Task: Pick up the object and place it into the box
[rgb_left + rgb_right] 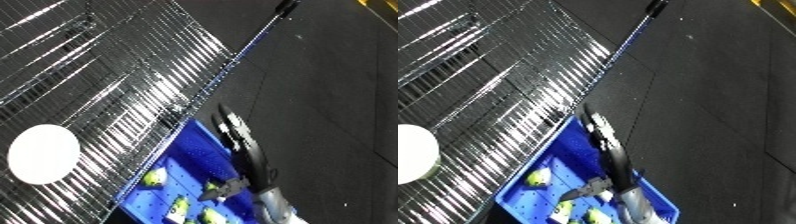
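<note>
A white round object [43,153] lies on the wire shelf [107,75] at the left. Below the shelf's edge stands a blue bin [201,154] holding several white and yellow-green items [538,177]. My right hand [244,145] reaches in from the lower right and hovers over the bin's right side. Its fingers stretch out straight toward the shelf's edge, and it is open with nothing in it. The thumb hangs down over the bin's inside. The white object is far to the left of this hand. My left hand does not show.
The chrome wire shelf fills the upper left, with its edge rail [233,57] running diagonally up to a post [284,7]. Dark floor [338,100] takes up the right side. The whole view is tilted.
</note>
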